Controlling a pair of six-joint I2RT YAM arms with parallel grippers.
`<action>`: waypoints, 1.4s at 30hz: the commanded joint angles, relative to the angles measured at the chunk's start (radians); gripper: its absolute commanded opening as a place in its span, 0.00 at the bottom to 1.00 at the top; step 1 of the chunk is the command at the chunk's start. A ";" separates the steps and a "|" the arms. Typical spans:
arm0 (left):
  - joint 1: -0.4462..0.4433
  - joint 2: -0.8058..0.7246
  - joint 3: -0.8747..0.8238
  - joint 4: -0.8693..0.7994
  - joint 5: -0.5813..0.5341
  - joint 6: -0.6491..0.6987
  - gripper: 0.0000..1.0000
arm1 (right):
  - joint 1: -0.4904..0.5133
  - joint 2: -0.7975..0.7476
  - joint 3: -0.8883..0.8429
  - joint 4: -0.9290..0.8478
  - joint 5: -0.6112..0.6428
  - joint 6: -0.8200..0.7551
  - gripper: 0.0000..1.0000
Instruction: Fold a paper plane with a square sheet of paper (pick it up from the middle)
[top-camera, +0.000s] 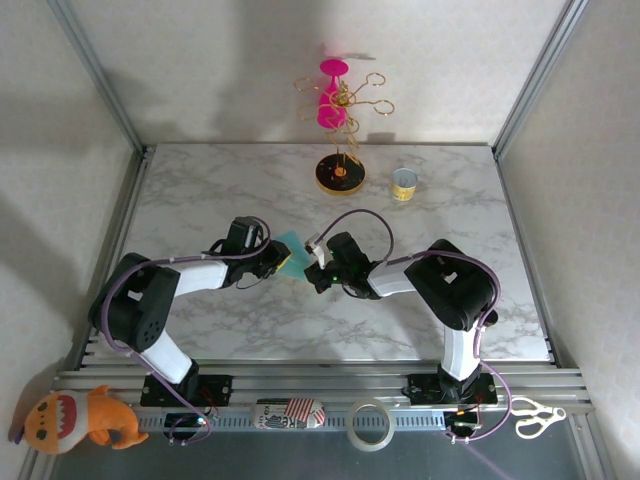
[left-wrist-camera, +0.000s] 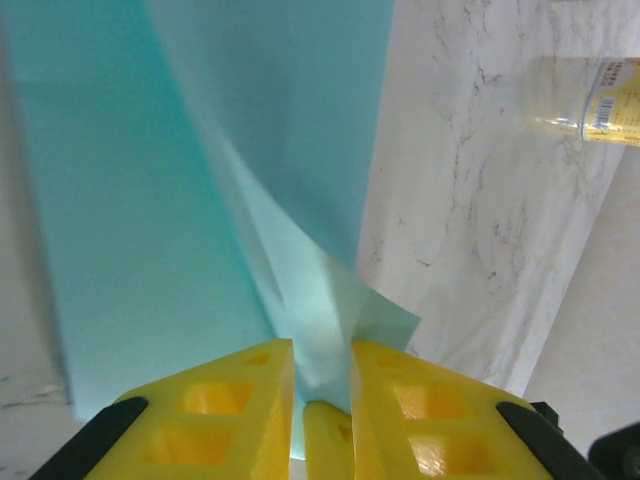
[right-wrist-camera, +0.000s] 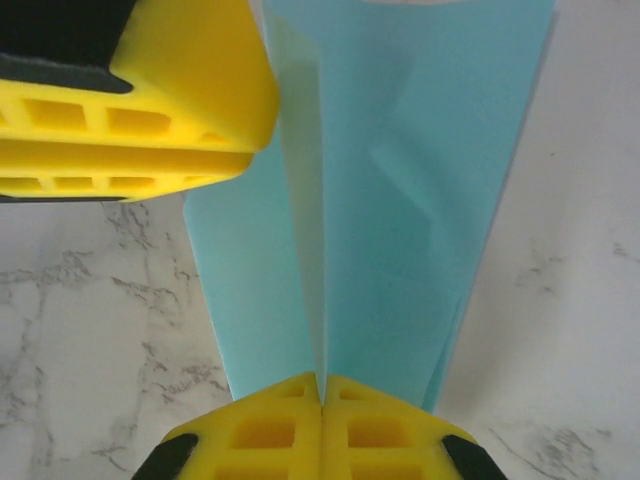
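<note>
- The square sheet of paper (top-camera: 292, 243) is partly folded, with a centre ridge and layered flaps; it sits between the two arms over the middle of the marble table (top-camera: 200, 190), apparently lifted at the ridge, though I cannot tell whether any edge touches the surface
- The right gripper (right-wrist-camera: 322, 385) is clenched – its yellow pads meet with the folded ridge of the paper pinched between them
- The left gripper (left-wrist-camera: 322, 350) has its jaws drawn close with only a narrow gap, and the paper runs down into that gap, but I judge it not to be gripping the sheet yet
- Risk: with the right arm clamped on one thin sheet, any pull apart or twist could tear it along the crease
- Risk: the two grippers are almost touching, so a small misjudged move could knock fingers together and skew the fold
- Risk: if the right pinch lets go early, the flaps may spring open – the crease looks soft, not pressed flat
</note>
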 joint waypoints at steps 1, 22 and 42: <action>0.001 0.022 -0.013 0.043 0.028 -0.010 0.22 | -0.011 0.022 0.023 -0.019 -0.065 0.055 0.01; 0.000 0.044 -0.037 0.152 0.067 -0.026 0.19 | -0.061 0.081 0.058 -0.067 -0.201 0.208 0.02; 0.000 0.137 -0.029 0.286 0.139 -0.070 0.13 | -0.111 0.093 0.032 -0.031 -0.270 0.257 0.08</action>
